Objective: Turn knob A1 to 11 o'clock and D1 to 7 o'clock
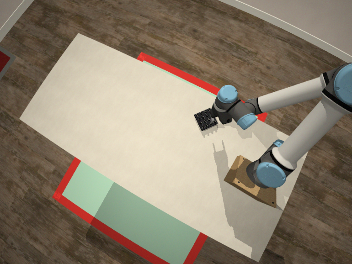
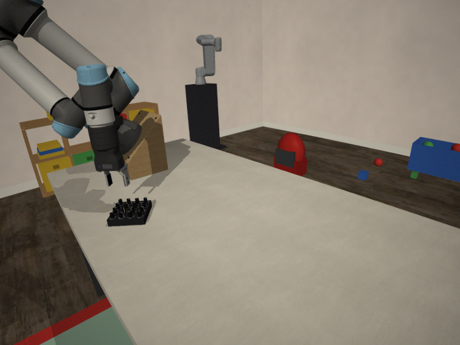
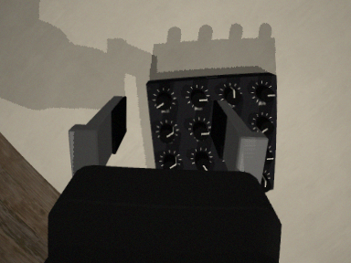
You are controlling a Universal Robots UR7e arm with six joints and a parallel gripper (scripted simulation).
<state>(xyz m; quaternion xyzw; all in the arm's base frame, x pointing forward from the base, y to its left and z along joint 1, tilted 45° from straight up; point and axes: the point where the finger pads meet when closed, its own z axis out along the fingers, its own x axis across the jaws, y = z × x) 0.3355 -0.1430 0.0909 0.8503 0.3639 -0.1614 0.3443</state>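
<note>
The black knob box (image 1: 209,127) (image 2: 126,222) (image 3: 182,93) stands on the table, nearly square in the wrist view. There the names lie below the knobs, so row A is the top row; the names are too small to read. Knob A1 (image 3: 163,99) is the top left one, its line pointing to the lower left. Knob D1 is hidden behind the gripper body in the wrist view. My gripper (image 2: 117,184) (image 3: 169,116) is open and empty, above the box's height. In the wrist view its right finger covers part of the third column. The socket cannot be made out.
The pale table (image 1: 127,113) (image 2: 278,241) carries the box and the wooden arm base (image 1: 250,182) (image 2: 148,156). The box stands near one long table edge. The other knobs stand close together on the box. Shelves, a pedestal and bins are beyond the table.
</note>
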